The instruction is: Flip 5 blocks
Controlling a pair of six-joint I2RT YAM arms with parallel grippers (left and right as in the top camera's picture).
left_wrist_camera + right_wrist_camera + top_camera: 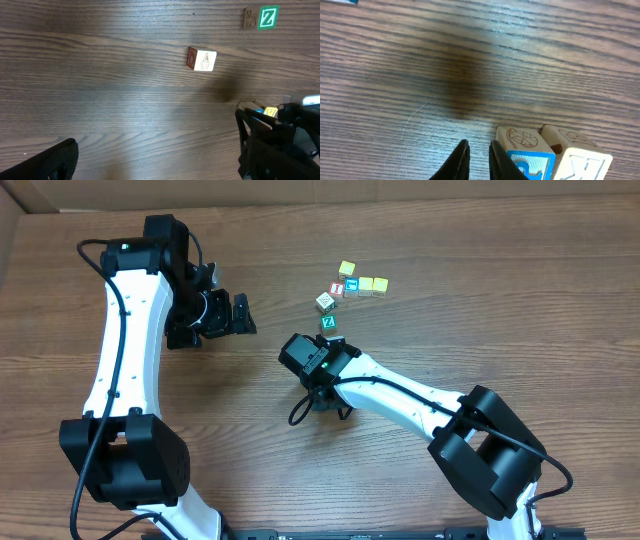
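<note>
Blocks (351, 287): small wood cubes, grainy table (450, 240); L gripper (245, 315) wide, R gripper (479, 146) near-closed, empty

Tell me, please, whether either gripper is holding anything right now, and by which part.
Nothing is held. The left gripper is wide open; the right gripper is nearly closed and empty, beside a blue-faced block.

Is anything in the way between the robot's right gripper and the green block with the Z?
Nothing I can see. Only bare table lies between the right gripper and the green Z block. A blue-faced block and a K block sit right beside the gripper, off to the side.
</note>
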